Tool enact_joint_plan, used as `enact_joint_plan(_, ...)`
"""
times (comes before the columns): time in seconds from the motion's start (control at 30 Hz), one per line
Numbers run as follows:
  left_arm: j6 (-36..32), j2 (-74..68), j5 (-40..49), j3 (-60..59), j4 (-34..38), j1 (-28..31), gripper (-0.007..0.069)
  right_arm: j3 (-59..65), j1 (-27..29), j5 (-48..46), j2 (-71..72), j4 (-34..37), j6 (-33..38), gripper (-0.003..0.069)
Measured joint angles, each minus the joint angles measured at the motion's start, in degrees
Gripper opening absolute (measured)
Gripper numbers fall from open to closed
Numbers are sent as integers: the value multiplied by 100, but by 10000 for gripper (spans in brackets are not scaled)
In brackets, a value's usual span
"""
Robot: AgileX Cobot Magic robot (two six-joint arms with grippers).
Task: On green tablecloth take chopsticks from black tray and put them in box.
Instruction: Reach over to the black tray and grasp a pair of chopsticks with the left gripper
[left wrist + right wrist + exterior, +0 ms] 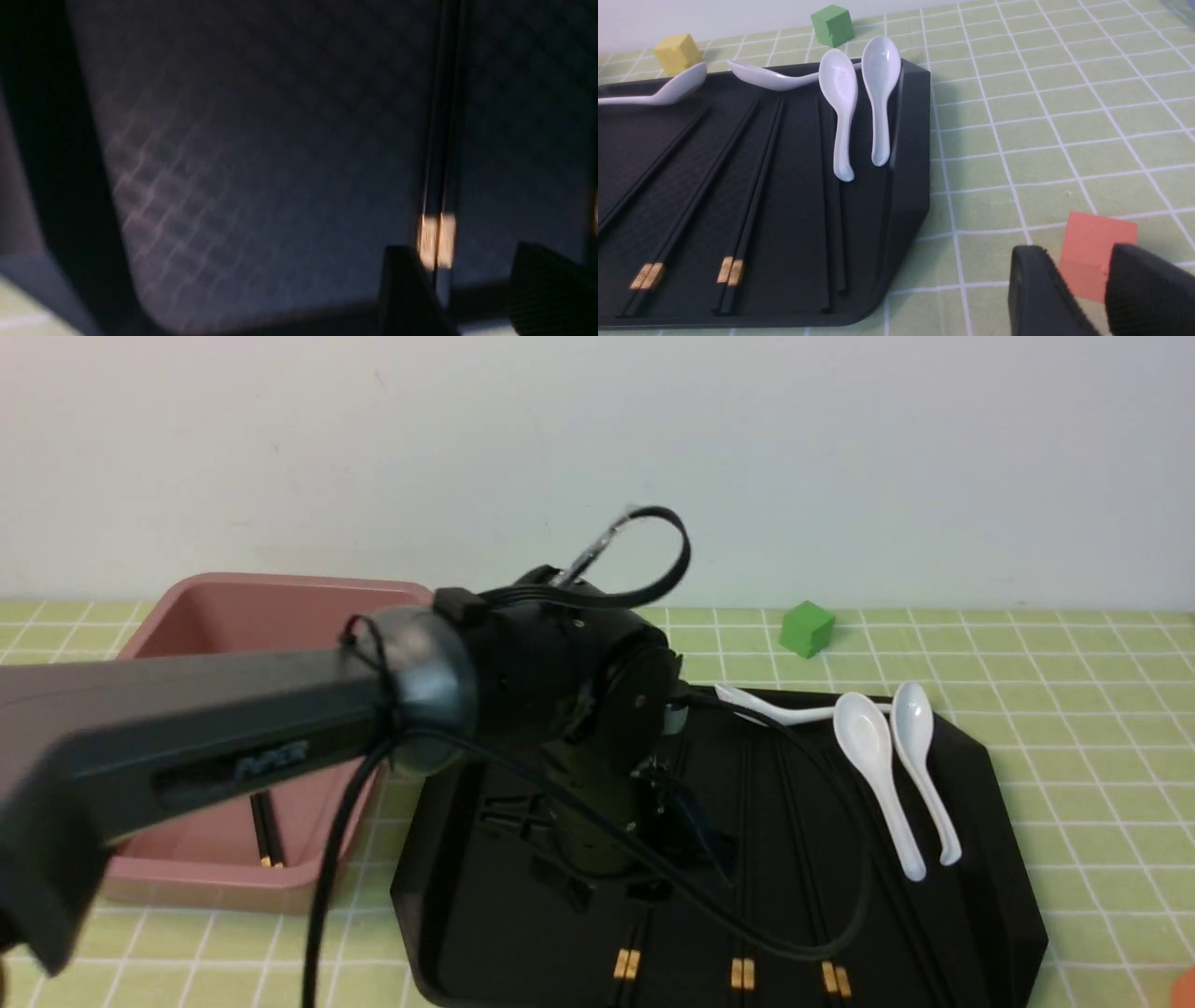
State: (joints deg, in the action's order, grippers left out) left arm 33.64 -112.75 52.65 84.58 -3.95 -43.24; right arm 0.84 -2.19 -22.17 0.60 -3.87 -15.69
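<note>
The black tray (pixel 980 821) lies on the green tablecloth (pixel 1074 709) and holds several pairs of chopsticks (pixel 742 973) with their gold bands at its near edge. My left gripper (pixel 607 882) points down low over the tray's left part. In the left wrist view it (pixel 472 280) is open, with one pair of chopsticks (pixel 437 238) lying between the jaws, close to one finger (pixel 402 289). One pair of chopsticks (pixel 266 831) lies in the pink box (pixel 233 607). My right gripper (pixel 1078 261) is open and empty over the cloth, to the right of the tray (pixel 906 140).
Three white spoons (pixel 878 775) lie at the tray's far right, and a further one (pixel 658 93) shows in the right wrist view. A green cube (pixel 806 627) and a yellow cube (pixel 677 52) stand behind the tray. An orange cube (pixel 1097 238) sits by my right gripper.
</note>
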Motion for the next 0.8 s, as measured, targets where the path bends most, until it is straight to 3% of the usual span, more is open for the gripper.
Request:
enact_joint_plan(0.47, 11, -916, -534, 332, -330, 0, 366, 0, 0, 0, 0, 0, 0, 240)
enact_joint_plan(0.57, 11, -923, -581, 333, -381, -5, 304, 0, 0, 0, 0, 0, 0, 240)
enact_joint_plan(0.63, 0, -923, -632, 340, -413, -11, 209, 0, 0, 0, 0, 0, 0, 240)
enact_joint_plan(0.67, 0, -923, -638, 340, -415, -11, 209, 0, 0, 0, 0, 0, 0, 240)
enact_joint_plan(0.7, -9, -894, -632, 340, -442, -11, 108, 0, 0, 0, 0, 0, 0, 240)
enact_joint_plan(0.8, 3, -693, -382, 303, -334, -5, 105, 0, 0, 0, 0, 0, 0, 240)
